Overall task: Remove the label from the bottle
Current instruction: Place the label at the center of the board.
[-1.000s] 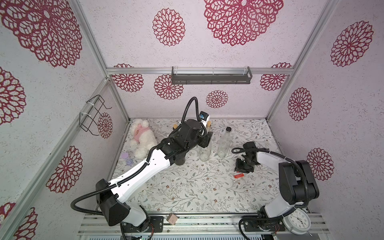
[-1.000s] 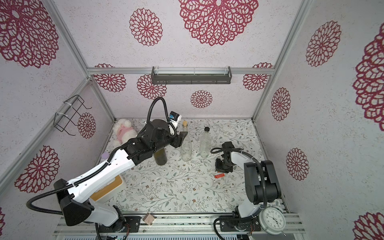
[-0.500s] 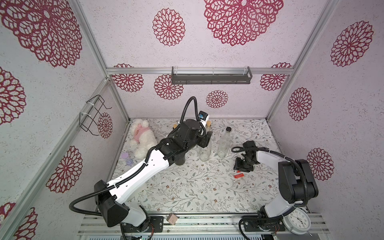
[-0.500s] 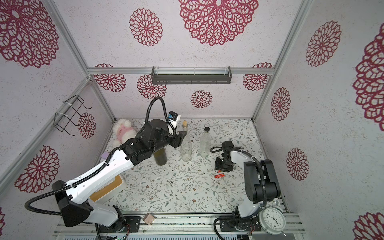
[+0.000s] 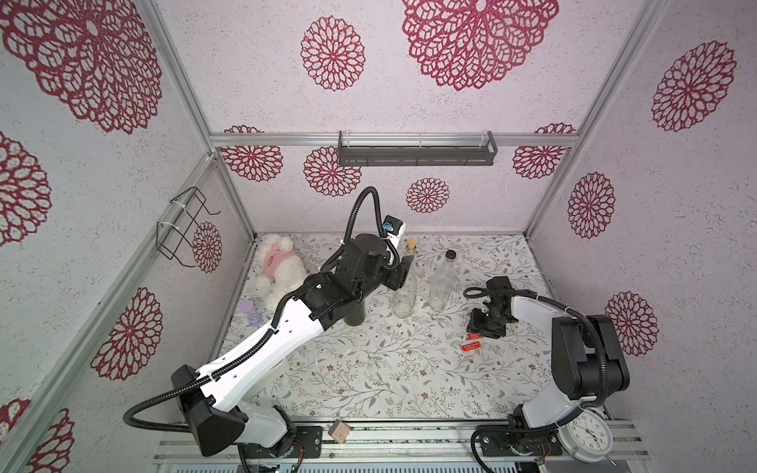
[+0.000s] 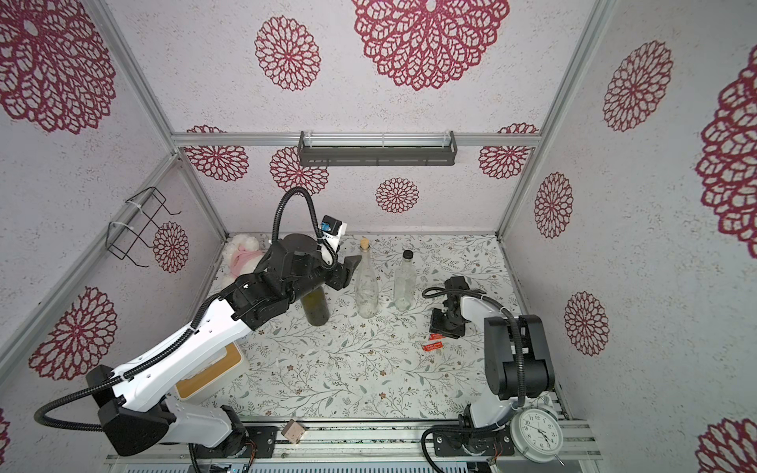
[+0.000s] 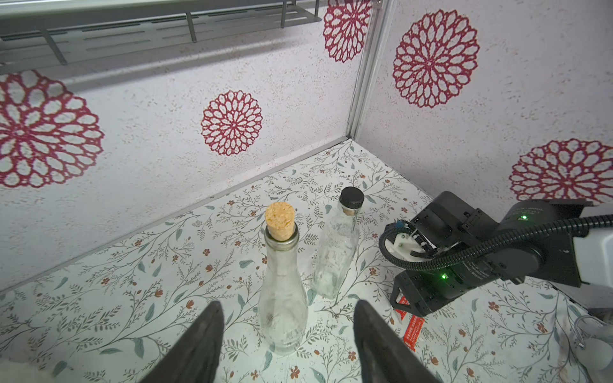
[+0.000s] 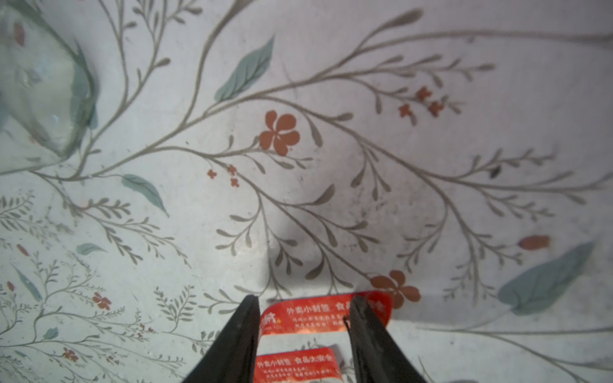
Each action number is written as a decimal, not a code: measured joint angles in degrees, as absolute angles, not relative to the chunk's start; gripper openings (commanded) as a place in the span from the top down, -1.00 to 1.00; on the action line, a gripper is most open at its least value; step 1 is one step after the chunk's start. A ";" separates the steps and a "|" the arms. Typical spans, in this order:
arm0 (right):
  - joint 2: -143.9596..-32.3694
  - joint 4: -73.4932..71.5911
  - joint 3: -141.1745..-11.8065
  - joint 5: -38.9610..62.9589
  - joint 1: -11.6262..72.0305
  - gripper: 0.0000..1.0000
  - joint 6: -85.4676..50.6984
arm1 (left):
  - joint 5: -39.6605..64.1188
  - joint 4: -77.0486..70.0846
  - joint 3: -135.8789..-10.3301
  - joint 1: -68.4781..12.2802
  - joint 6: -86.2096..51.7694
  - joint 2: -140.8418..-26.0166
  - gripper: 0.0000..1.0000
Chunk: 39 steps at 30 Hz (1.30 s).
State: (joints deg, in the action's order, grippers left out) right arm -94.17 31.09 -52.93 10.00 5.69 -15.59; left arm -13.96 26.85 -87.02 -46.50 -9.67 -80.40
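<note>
The red printed paper label (image 8: pixel 305 315) lay flat on the floral-patterned tabletop (image 5: pixel 368 368) beneath the spread jaws of the right gripper (image 8: pixel 305 300), apart from the upright cork-stoppered clear glass bottle (image 7: pixel 282 298) standing before the left gripper (image 7: pixel 288 302), likewise spread, within white walls (image 5: pixel 245 102) printed with crimson rosettes.

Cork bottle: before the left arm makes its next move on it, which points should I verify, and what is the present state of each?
1. Cork bottle upright on the table: ok.
2. Left tool open, bottle in line with its gap: ok.
3. Label remaining on the cork bottle: none seen in the left wrist view; far side cannot tell.
4. Right tool open, holding nothing: ok.
5. Two red labels flat on the table beneath the right tool: ok.
6. Black-capped bottle stands apart from the cork bottle: ok.
</note>
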 measured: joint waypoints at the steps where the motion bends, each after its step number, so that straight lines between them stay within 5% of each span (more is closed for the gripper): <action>1: -94.15 31.09 -52.93 9.78 5.54 0.04 -15.57 | -14.33 27.07 -87.09 -46.50 -9.63 -79.83 -0.36; 6: -93.08 31.38 -52.90 8.38 5.23 0.01 -15.55 | -16.99 28.84 -87.33 -46.50 -9.50 -76.40 -0.45; 11: -88.60 31.79 -52.90 7.66 5.21 -0.03 -15.57 | -21.23 32.05 -88.03 -46.41 -10.50 -72.25 -0.94; 16: -82.17 31.31 -52.80 7.75 5.21 -0.13 -15.44 | -25.06 35.27 -87.79 -44.56 -12.53 -66.85 -0.94; 23: -76.49 30.72 -51.92 8.25 5.21 -0.66 -13.58 | -26.00 38.39 -83.90 -40.32 -16.01 -59.81 -0.94; 31: -70.63 30.72 -51.48 11.77 5.17 -0.96 -12.69 | -15.79 41.78 -77.21 -33.12 -15.81 -58.43 -0.94; 39: -65.25 27.29 -48.64 16.21 5.17 -0.97 -13.32 | -8.19 40.36 -72.99 -26.57 -15.27 -59.31 -0.94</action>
State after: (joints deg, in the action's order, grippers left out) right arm -65.25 27.29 -48.64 16.21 5.17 -13.32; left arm -8.19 40.36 -72.99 -26.57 -15.27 -59.31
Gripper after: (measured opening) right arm 0.988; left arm 0.971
